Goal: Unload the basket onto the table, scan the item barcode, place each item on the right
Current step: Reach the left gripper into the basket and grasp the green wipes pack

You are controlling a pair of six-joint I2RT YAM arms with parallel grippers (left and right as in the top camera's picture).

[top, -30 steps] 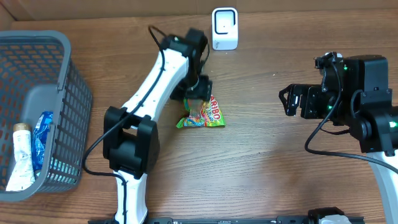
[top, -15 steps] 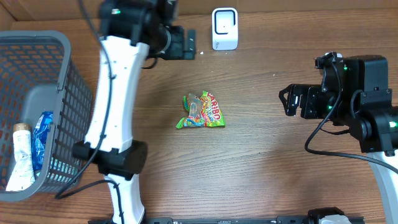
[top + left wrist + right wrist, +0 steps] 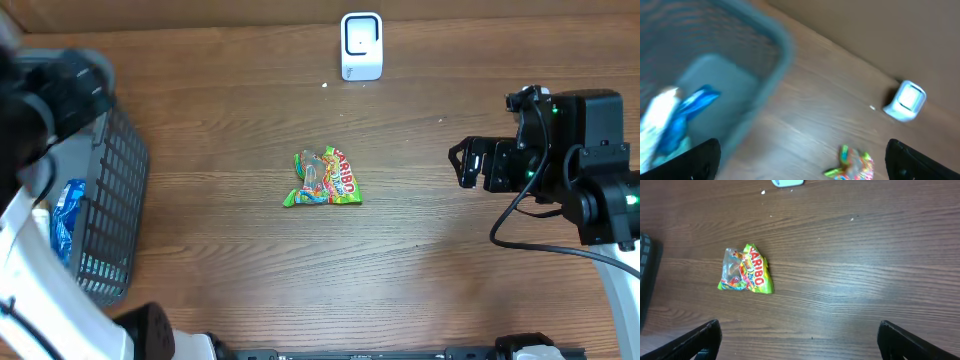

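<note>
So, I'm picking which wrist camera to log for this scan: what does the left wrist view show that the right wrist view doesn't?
Only the left wrist view: the inside of the basket, holding a blue packet and a white item, blurred, plus the whole white scanner. Only the right wrist view: the HARIBO print on the candy bag, sharp enough to read, and the bare wood to its right. Both: the candy bag lying loose on the wooden table; the right wrist view catches just a sliver of the scanner at its top edge.
</note>
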